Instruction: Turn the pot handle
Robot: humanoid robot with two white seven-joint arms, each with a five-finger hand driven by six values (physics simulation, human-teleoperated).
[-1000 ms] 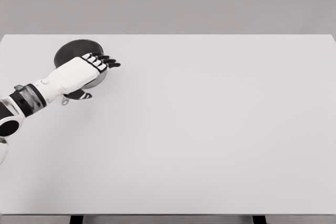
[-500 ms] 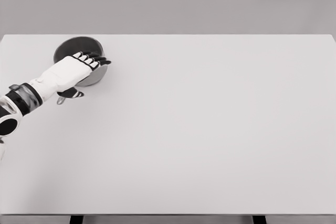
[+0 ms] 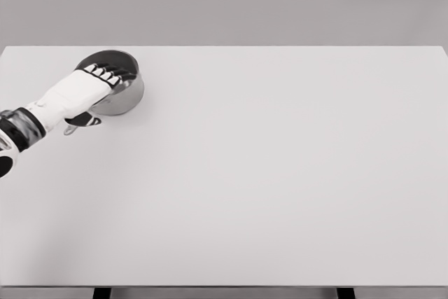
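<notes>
The left hand (image 3: pixel 75 91) has slid toward 9 o'clock over the pot (image 3: pixel 124 89), fingers (image 3: pixel 105 73) extended, gripping nothing, handle (image 3: pixel 73 128) rotation apparently unfinished.

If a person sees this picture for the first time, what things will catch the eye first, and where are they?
The eye goes first to the dark metal pot at the far left of the wide white table. The white left hand lies across the pot, its dark fingers reaching over the rim. Just below the hand, the small end of the pot handle shows against the table.
</notes>
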